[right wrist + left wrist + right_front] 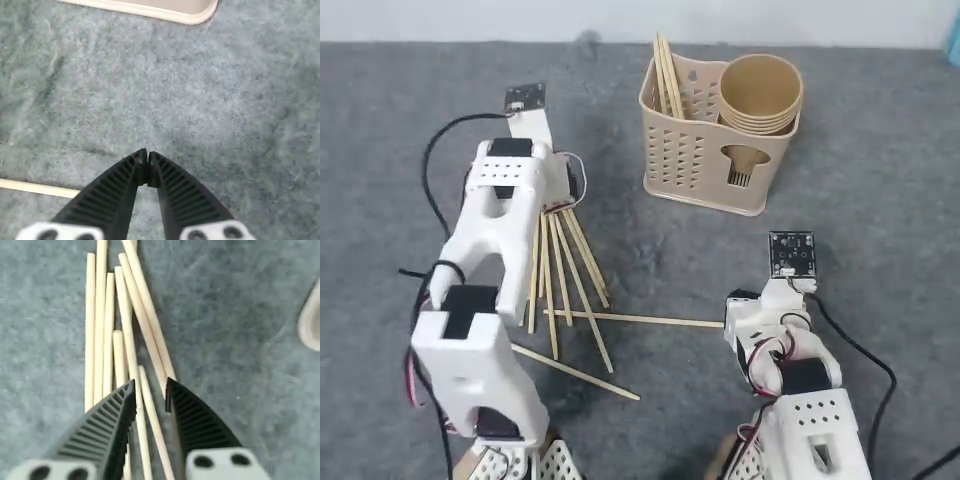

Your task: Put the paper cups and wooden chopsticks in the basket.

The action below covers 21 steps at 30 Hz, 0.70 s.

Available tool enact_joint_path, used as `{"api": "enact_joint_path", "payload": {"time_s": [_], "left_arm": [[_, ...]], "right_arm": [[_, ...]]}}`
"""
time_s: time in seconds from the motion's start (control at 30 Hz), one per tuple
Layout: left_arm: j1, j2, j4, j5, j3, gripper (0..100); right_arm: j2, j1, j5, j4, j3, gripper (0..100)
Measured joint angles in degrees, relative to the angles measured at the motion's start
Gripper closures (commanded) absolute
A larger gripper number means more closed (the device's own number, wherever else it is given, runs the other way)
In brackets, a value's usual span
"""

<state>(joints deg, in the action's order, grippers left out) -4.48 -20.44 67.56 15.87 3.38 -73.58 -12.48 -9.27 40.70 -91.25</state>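
Observation:
A beige slotted basket point(705, 165) stands at the back of the grey mat, with stacked paper cups point(760, 92) and a few wooden chopsticks point(666, 70) in it. Several more chopsticks point(560, 270) lie fanned out on the mat beneath the left arm point(505, 200). My left gripper point(150, 386) hangs low over this pile point(127, 325), open by a narrow gap, with one chopstick point(145, 390) running between its fingertips. My right gripper point(147, 154) is shut on nothing over bare mat, just past the end of a single chopstick point(35, 187), with the basket's base point(150, 7) ahead of it.
One chopstick point(635, 319) lies crosswise between the two arms, another point(575, 370) slants near the left arm's base. Cables trail beside both arms. Open mat lies between the pile and the basket.

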Motion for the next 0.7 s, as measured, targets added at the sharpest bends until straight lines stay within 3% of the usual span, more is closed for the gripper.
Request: {"api": "enact_joint_path", "payload": {"time_s": [0.7], "left_arm": [[-2.55, -5.10, -3.87, -2.99, -1.76, 90]], "right_arm": [[0.00, 0.00, 0.00, 0.00, 0.00, 99.0]]}}
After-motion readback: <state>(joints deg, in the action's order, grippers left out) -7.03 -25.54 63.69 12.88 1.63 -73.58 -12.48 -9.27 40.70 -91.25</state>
